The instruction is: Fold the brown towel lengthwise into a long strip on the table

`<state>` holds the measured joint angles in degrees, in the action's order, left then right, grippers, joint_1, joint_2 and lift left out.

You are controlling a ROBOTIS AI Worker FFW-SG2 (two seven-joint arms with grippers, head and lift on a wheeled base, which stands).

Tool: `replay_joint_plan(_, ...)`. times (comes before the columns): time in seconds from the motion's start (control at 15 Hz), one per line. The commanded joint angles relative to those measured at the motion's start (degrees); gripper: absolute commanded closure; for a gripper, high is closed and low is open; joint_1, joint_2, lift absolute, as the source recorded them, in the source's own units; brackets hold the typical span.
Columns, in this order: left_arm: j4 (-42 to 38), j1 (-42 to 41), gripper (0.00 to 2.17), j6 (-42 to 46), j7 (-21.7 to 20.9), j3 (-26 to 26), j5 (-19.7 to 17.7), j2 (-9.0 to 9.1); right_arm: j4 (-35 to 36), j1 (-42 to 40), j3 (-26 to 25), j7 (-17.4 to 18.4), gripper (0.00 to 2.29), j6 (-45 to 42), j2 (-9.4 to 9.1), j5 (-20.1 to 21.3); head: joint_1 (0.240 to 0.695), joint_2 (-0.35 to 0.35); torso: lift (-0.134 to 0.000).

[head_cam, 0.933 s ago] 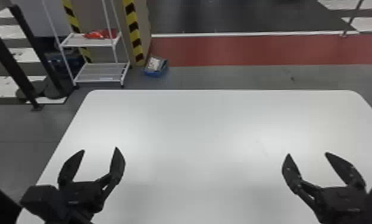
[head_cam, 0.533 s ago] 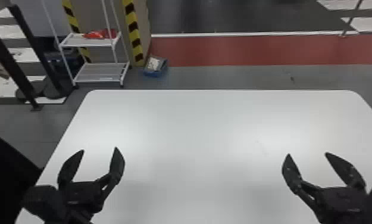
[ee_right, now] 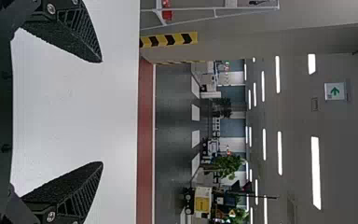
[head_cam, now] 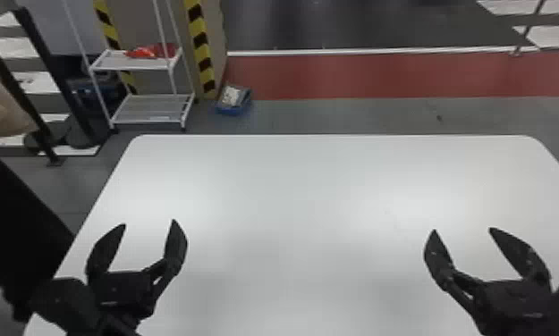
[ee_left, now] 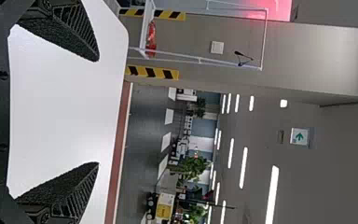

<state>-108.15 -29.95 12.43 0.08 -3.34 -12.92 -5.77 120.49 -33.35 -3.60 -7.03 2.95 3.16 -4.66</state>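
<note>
White tbl [head_cam: 291,201], smooth, far corners rounded; L tool [head_cam: 149,222] & R tool [head_cam: 463,229] both spread.

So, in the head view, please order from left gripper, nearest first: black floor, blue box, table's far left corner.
1. Table's far left corner, ahead of the left gripper.
2. Blue box, on the floor past the table.
3. Black floor, beyond the red strip.

You have a white table [head_cam: 300,192] across the lower part of the head view, its far corners rounded.
</note>
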Motion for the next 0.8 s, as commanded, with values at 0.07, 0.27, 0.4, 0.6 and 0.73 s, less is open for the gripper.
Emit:
replay_joint_plan(0.07,-0.04,-0.02,0.08,0.09,0.01,0.09,0.00,0.06,0.01,-0.04,0.00,0.00,0.10,0.00,0.00,-0.09,0.695,0.063,-0.094)
replay_joint_plan(0.27,-0.04,-0.02,0.08,0.09,0.01,0.09,0.00,0.06,0.01,-0.04,0.00,0.00,0.10,0.00,0.00,-0.09,0.695,0.062,-0.094)
replay_joint_plan(0.4,-0.13,-0.11,0.08,0.09,0.01,0.09,0.00,0.06,0.01,-0.04,0.00,0.09,0.10,0.00,0.00,-0.09,0.695,0.062,-0.094)
replay_joint_plan(0.6,-0.13,-0.11,0.08,0.09,0.01,0.09,0.00,0.06,0.01,-0.04,-0.09,0.09,0.10,0.17,0.00,-0.18,0.695,0.061,-0.094)
replay_joint_plan(0.73,-0.13,-0.11,0.08,0.09,-0.08,0.09,0.00,0.06,0.01,-0.04,-0.18,0.18,0.10,0.17,0.00,-0.18,0.695,0.060,-0.094)
